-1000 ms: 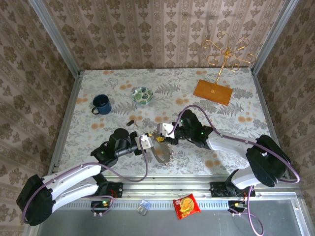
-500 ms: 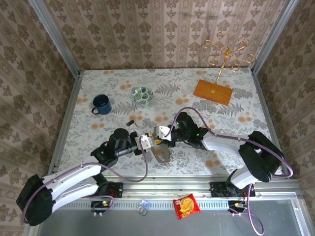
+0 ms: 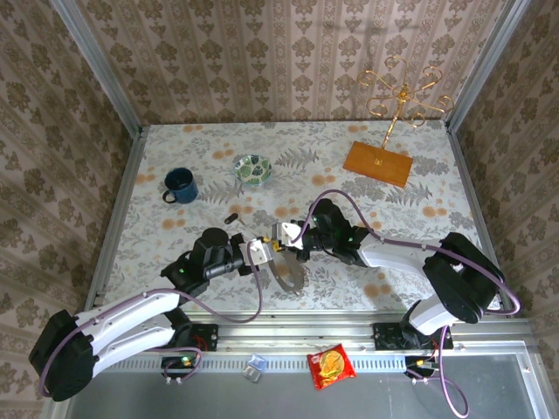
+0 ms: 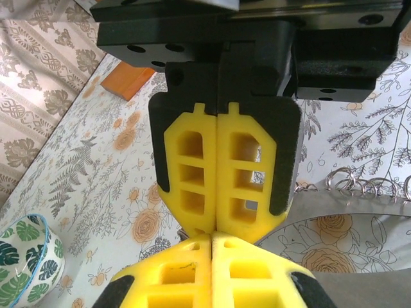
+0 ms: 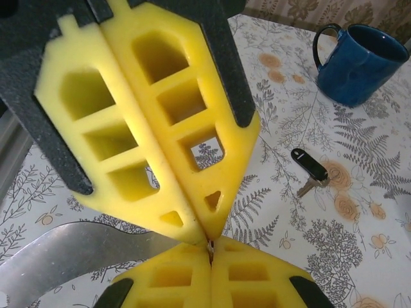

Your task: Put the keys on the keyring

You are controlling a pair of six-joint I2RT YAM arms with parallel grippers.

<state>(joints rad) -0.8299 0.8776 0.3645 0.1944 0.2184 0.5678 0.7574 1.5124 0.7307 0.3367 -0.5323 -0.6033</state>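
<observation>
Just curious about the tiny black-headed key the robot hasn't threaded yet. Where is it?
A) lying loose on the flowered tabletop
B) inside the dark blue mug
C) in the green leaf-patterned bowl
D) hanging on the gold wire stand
A: the small black-headed key lies flat on the flowered tabletop, a little way from the dark blue mug and touching nothing else.

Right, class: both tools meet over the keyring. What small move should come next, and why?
Likely slide the right tool gently along the keyring. It and the left tool are shut tip to tip there, whatever they pinch is hidden, and the black key lies loose.
</observation>
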